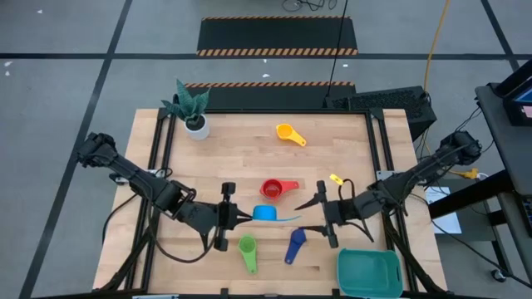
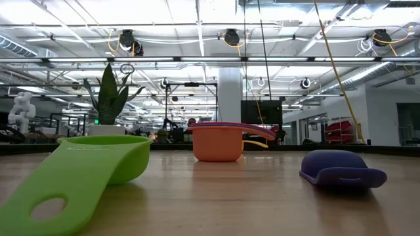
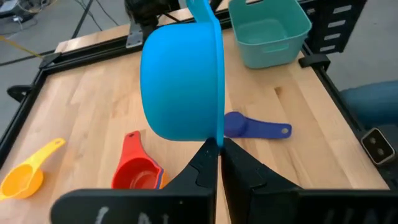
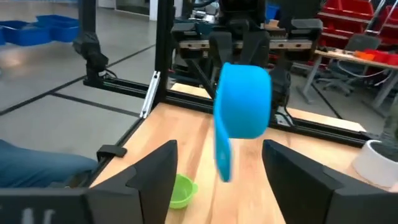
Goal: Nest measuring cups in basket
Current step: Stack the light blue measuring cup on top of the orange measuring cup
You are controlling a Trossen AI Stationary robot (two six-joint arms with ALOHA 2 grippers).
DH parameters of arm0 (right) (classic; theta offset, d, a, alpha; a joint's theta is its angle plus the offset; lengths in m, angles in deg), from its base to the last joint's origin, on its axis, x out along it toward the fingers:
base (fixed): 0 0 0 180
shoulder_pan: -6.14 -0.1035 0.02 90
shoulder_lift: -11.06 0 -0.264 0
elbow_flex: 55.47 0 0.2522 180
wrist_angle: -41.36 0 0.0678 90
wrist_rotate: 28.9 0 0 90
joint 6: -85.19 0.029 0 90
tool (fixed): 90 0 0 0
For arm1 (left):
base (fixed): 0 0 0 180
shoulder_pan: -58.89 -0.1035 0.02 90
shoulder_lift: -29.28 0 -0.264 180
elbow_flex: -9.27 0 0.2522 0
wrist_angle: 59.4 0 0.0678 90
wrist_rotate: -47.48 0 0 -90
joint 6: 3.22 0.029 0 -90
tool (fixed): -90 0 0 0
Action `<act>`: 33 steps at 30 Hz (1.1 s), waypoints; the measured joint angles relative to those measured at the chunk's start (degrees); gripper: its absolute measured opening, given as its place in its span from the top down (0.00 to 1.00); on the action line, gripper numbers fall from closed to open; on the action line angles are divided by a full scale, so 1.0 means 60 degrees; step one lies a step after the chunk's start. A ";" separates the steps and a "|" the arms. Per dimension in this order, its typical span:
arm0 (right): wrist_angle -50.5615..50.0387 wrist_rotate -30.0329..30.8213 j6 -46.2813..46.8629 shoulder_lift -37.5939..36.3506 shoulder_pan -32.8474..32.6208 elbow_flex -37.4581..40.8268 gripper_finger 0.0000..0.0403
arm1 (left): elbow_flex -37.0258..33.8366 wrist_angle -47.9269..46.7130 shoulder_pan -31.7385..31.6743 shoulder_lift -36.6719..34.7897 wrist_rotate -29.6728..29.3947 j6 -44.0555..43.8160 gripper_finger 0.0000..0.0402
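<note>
Left hand (image 1: pixel 235 216) is pinched tight on the rim of a light blue cup (image 1: pixel 265 213), holding it on edge above mid bench (image 1: pixel 233 158), w/ the green cup (image 1: pixel 248 247) lying just below it near the front. Right hand (image 1: pixel 321 214) sits spread wide and empty facing that cup's handle, blue cup (image 1: pixel 294 244) beside it, basket (image 1: pixel 368 272) at the front right corner. Looks like light, stiff, slick plastic imo, so grab the rim or the flat handle, not the round bowl.
</note>
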 joint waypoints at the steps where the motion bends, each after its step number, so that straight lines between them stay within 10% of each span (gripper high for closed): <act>1: 0.0007 -0.0179 0.0022 0.0000 0.0072 0.0000 0.46 | 0.0000 0.0000 0.0026 0.0000 0.0012 0.0030 0.98; 24: 0.0007 -0.1187 -0.0218 0.0000 0.0560 0.0000 0.99 | 0.0000 0.0047 0.0027 0.0000 -0.0014 0.0236 0.98; 33: -0.0214 -0.1161 0.0007 -0.0180 0.0560 0.0000 0.99 | 0.0000 0.0140 0.0293 0.0166 -0.1365 0.0007 0.66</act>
